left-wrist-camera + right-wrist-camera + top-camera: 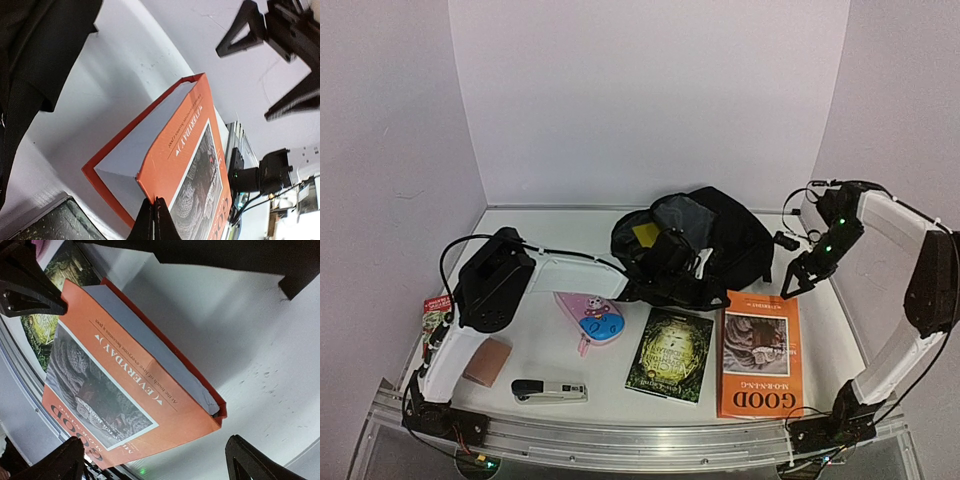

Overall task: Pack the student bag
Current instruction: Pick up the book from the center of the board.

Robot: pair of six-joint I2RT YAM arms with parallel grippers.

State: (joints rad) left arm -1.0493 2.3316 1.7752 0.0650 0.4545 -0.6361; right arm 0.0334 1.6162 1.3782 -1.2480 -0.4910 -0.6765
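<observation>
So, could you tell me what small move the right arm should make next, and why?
Probably lower the right gripper onto the far edge of the orange book: its jaws stand open above that end, and the book lies outside the student bag.

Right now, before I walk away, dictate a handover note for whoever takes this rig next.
Left gripper: shut, at the orange book's far edge, just in front of the student bag.
Right gripper: open, above the orange book's far end.
Done: nothing visibly packed.
To do: orange book, green book, pink pencil case, stapler and brown pad all lie outside the bag.
</observation>
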